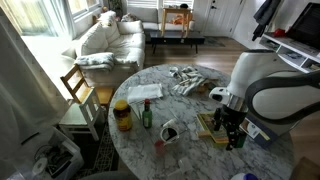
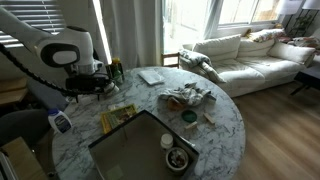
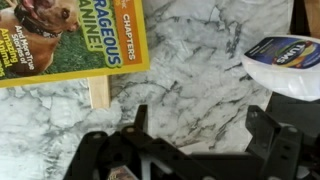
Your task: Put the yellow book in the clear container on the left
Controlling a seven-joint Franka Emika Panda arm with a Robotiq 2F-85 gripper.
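Observation:
The yellow book (image 3: 70, 40) lies flat on the marble table, its cover with pictures facing up; it also shows in both exterior views (image 1: 213, 127) (image 2: 118, 117). My gripper (image 3: 200, 128) is open and empty, hovering over bare marble just beside the book's edge; it shows in both exterior views (image 1: 232, 125) (image 2: 97, 86). The clear container (image 1: 145, 92) is a flat whitish tray across the table, also seen in an exterior view (image 2: 151, 76), well apart from the book and the gripper.
A white-and-blue bottle (image 3: 285, 60) lies close to one finger. An amber jar with a yellow lid (image 1: 122, 115), a green bottle (image 1: 147, 115), a crumpled cloth (image 1: 190, 80) and a cup (image 1: 170, 130) stand on the table. A big grey box (image 2: 140, 150) sits near the book.

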